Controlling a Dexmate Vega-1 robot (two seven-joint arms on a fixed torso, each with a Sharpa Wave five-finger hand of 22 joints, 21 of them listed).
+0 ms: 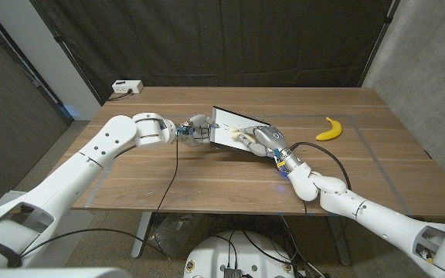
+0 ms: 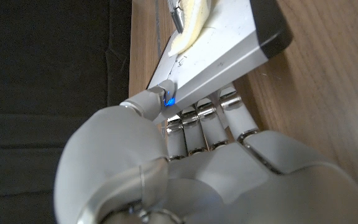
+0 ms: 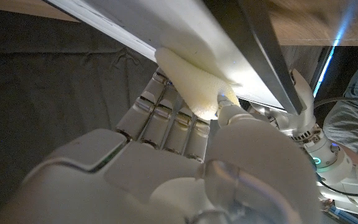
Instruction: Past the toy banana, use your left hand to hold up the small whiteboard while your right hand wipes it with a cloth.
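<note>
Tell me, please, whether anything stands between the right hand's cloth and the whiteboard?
Nothing visible does: the right hand already presses the cloth against the whiteboard, which the left hand holds tilted up.

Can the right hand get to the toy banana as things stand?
Probably not right now: the right hand is pressing the yellow cloth against the whiteboard. The toy banana lies apart on bare table beside it, nothing between.

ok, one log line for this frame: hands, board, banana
left hand: grips whiteboard edge, board tilted up | right hand: presses cloth on board face | toy banana: on table, apart
</note>
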